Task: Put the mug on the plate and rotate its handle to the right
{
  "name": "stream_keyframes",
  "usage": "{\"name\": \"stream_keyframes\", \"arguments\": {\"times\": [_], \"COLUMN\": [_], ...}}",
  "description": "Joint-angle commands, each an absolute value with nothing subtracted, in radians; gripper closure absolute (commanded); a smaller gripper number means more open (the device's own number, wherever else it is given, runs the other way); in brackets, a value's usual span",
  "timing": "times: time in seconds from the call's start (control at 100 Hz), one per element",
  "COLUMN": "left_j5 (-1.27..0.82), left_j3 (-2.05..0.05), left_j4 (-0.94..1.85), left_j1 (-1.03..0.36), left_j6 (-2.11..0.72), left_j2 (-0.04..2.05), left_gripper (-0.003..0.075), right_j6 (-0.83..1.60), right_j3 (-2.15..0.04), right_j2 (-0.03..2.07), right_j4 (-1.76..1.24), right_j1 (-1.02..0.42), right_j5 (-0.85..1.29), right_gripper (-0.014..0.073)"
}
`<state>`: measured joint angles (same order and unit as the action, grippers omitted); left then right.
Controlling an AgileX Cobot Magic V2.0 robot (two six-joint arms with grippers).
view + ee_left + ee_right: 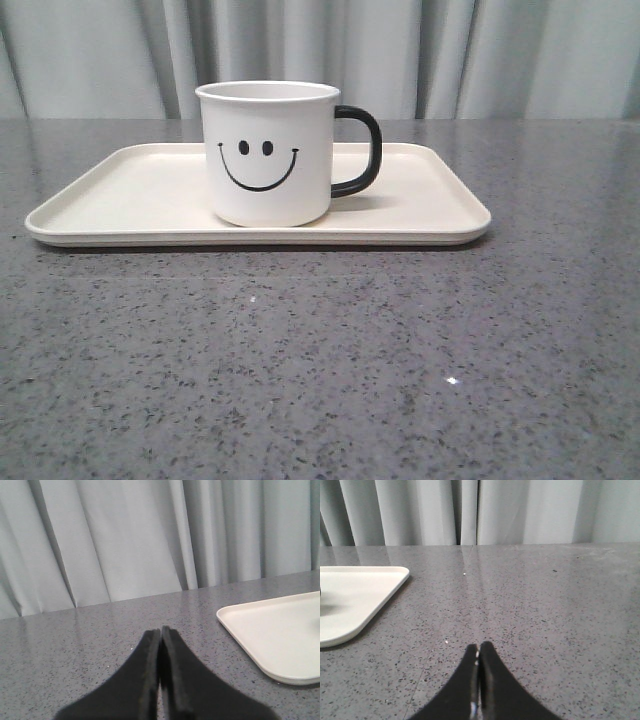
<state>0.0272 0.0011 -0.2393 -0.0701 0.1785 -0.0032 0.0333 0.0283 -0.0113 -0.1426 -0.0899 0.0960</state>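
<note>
Table: grey speckled stone-look tabletop (320,370), with pale grey pleated curtains (480,55) hanging behind its far edge.
Plate: large flat cream-white rectangular tray with rounded corners and a low raised rim (420,205), lying flat on the table in the front view; one rounded corner shows in the left wrist view (280,640) and another in the right wrist view (355,600).
Mug: white cylindrical mug with a black smiley face print (268,155), standing upright on the plate, a little left of the plate's middle, face turned to the front camera.
Handle: glossy black C-shaped loop (362,150), sticking out from the mug's right side over the plate.
Left gripper: black fingers pressed together with nothing between them (160,635), low over bare table, beside the plate's corner and apart from it; the mug does not show in this view.
Right gripper: black fingers pressed together, holding nothing (479,650), over bare table, apart from the plate's corner and clear of the mug.
</note>
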Motion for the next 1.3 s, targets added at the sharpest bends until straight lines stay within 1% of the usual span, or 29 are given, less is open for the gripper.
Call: {"name": "stream_keyframes", "arguments": {"times": [0.0,1.12,1.29], "left_j5": [0.102,0.102,0.102], "left_j3": [0.010,0.010,0.010], "left_j4": [-0.233,-0.233,-0.233], "left_j1": [-0.068,-0.068,-0.068], "left_j6": [0.184,0.184,0.184], "left_j2": [-0.034,-0.034,-0.034], "left_gripper": [0.0740,0.0740,0.0740], "right_j6": [0.031,0.009,0.010], "right_j3": [0.028,0.028,0.028], "right_j2": [-0.026,-0.026,-0.026], "right_j4": [-0.131,-0.084,-0.084], "right_j1": [-0.086,-0.086,-0.086], "right_j5": [0.012,0.005,-0.054], "right_gripper": [0.0705,0.0705,0.0705]}}
